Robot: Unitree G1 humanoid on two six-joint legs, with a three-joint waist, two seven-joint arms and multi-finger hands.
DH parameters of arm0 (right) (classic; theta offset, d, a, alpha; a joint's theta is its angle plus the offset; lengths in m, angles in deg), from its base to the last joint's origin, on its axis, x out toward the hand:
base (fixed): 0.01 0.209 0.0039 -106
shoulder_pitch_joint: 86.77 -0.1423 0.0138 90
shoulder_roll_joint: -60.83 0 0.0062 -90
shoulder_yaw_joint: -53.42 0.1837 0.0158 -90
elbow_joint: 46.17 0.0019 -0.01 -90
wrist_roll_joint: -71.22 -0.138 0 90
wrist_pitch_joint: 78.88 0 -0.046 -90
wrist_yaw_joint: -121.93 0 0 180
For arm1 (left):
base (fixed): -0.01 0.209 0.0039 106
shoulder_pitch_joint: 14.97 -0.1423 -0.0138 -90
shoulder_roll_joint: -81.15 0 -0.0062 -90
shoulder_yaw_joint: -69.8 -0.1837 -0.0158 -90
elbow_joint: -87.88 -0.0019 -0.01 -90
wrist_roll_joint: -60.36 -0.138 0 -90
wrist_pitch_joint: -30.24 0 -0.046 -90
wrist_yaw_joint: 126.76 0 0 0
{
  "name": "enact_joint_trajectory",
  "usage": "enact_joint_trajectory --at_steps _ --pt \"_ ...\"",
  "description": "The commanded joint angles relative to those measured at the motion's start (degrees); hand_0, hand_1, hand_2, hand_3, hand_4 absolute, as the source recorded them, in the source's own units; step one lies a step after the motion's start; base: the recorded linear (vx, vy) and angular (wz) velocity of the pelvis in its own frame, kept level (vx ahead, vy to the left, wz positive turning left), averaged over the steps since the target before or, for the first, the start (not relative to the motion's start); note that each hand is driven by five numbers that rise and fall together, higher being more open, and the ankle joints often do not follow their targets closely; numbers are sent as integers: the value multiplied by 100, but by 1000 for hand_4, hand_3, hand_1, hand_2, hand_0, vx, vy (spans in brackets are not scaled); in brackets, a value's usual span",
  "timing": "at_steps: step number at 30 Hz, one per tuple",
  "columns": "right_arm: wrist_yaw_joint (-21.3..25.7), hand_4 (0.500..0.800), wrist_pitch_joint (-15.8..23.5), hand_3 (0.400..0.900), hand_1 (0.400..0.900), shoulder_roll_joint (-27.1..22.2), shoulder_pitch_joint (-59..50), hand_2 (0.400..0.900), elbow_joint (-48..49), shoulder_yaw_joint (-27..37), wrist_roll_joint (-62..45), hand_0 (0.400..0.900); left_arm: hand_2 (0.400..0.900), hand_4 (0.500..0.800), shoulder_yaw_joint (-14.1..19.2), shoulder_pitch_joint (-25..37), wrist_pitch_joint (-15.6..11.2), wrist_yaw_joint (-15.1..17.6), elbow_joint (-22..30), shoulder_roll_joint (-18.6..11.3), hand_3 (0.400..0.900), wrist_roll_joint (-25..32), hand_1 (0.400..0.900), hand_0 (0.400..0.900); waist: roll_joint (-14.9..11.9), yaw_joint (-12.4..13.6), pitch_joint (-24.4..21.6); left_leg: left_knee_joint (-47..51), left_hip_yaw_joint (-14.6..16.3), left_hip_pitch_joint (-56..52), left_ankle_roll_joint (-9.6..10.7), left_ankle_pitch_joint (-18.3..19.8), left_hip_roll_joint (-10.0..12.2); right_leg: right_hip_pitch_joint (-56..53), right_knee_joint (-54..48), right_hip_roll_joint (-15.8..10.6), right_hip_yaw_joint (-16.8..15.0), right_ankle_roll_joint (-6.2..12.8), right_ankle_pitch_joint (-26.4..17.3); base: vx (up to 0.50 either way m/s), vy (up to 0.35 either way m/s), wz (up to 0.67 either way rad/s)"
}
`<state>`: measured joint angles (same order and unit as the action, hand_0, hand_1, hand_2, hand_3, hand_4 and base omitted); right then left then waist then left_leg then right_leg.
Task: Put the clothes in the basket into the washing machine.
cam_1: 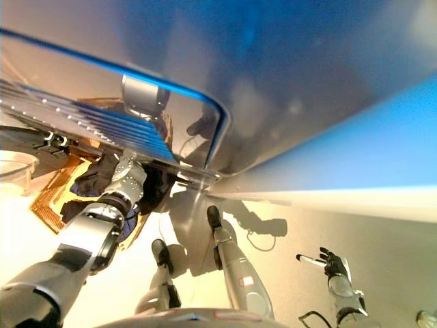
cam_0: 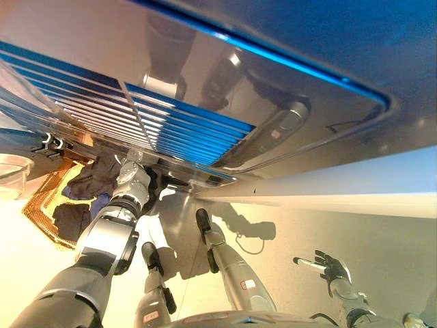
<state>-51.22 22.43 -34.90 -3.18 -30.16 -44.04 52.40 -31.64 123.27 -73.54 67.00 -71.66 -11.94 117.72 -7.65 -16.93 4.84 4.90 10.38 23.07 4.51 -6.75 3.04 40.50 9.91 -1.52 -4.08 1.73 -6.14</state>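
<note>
Reaching into the basket [cam_0: 41, 205] beside the washing machine [cam_0: 273, 82], your left hand [cam_0: 131, 172] sits among dark clothes [cam_0: 92, 179]; its fingers are hidden, so grip is unclear. Your right hand [cam_0: 333, 265] hangs open, empty, well away. Next, likely lift clothes toward the machine.
</note>
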Motion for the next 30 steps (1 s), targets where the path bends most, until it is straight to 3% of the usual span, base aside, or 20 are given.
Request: enact_joint_trajectory --at_steps 1,13,18,21,24,30 --pt "130 800 22 900 900 -723 504 900 -311 22 52 900 900 800 199 1179 -681 -269 435 -13 900 -167 900 900 429 -171 -228 -69 -323 -350 197 104 298 -228 -395 121 251 339 -206 0 0 0" --pt "62 800 -103 900 900 -732 482 900 -264 86 252 900 900 800 -66 -175 -504 -431 1028 -173 900 -803 900 900 292 184 -24 -358 -537 -694 97 295 173 -916 -408 -105 405 390 -194 -12 63 15" --pt "-48 800 -192 900 900 -805 413 900 -359 228 430 900 900 800 -223 -1178 -255 -447 1098 -699 900 -2155 900 900 212 457 -140 -635 -600 -941 -18 553 52 -1480 -584 -251 416 466 -246 2 117 1" --pt "-118 800 -208 900 900 -802 438 900 -414 327 493 900 900 800 -114 -1710 -179 -460 1201 -828 900 -2598 900 900 200 586 -217 -732 -599 -1051 -81 661 -8 -1697 -687 -312 408 507 -274 2 113 -4" --pt "-165 800 -236 900 900 -812 441 900 -477 388 577 900 900 800 72 -2094 -62 -394 864 -949 900 -3138 900 900 197 683 -261 -775 -602 -1152 -131 721 -58 -1883 -790 -369 407 550 -294 -15 109 -1" --pt "-221 800 -242 900 900 -838 482 900 -501 437 655 900 900 800 490 -2495 49 -345 432 -1126 900 -3444 900 900 146 795 -320 -734 -613 -1230 -192 729 -106 -2009 -901 -432 444 606 -354 -25 68 0"
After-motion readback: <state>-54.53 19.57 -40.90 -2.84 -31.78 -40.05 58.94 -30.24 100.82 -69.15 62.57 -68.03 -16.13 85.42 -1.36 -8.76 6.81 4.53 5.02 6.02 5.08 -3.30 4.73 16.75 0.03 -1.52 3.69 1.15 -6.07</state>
